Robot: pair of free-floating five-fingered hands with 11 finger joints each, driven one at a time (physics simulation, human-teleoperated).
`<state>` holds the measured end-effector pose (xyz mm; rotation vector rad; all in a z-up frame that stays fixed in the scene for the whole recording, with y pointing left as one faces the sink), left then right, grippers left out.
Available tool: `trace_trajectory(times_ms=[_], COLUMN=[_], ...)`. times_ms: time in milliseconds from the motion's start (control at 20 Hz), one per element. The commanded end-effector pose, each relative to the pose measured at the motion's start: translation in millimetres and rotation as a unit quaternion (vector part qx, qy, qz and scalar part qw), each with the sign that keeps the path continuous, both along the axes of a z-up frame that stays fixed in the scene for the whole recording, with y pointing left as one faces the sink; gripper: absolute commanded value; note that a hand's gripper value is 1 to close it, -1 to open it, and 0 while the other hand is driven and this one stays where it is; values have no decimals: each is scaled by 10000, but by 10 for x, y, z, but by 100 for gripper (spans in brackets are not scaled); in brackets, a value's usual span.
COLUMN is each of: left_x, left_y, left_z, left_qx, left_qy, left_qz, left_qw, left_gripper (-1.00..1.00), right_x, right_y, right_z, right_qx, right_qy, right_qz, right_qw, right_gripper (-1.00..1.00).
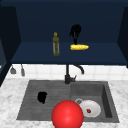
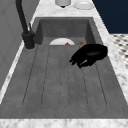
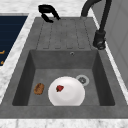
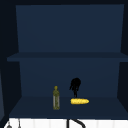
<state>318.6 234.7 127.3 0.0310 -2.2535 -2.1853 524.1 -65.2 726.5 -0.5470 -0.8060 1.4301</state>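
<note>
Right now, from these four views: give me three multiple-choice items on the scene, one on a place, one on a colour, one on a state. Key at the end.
1. Where does the corn cob lie?
A. in the basin
B. on the cabinet shelf
C. on the drainboard

2. What colour is the ball at the sink's front edge?
A. red
B. green
C. white

3. How does the right hand stand?
A. curled round the bottle
B. flat on the plate
C. fingers hanging down above the corn cob

Key: 1 B, it lies on the shelf right of the bottle. 2 A, plainly red in the front view. 3 C, its fingers point down just over the cob; contact cannot be told. The left hand hovers over the drainboard.
</note>
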Motion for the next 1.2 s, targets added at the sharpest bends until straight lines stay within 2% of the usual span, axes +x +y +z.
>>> trace_trajectory(times_ms=[0,350,500,600,750,900,1150], left_x=[0,0,0,0,0,0,0], left_y=[0,0,0,0,0,0,0], left_z=[0,0,0,0,0,0,0], left_qx=[0,0,0,0,0,0,0], left_qy=[0,0,0,0,0,0,0], left_qz=[0,0,0,0,0,0,0], left_qw=[10000,10000,10000,10000,10000,10000,10000], left_gripper=[0,0,0,0,0,0,0], right_x=[29,206,374,467,547,594,746], right_y=[-250,-647,-761,-800,-798,-821,-824], right_z=[-306,-663,-779,-804,-713,-696,-793], right_qx=[0,47,36,23,-202,-281,-269], right_qy=[-196,-120,-38,-51,-174,-87,-41], right_qz=[195,246,256,227,118,92,111], right_qw=[9996,9996,9997,9997,9996,9995,9996], right_gripper=[-100,-100,-100,-100,-100,-100,-100])
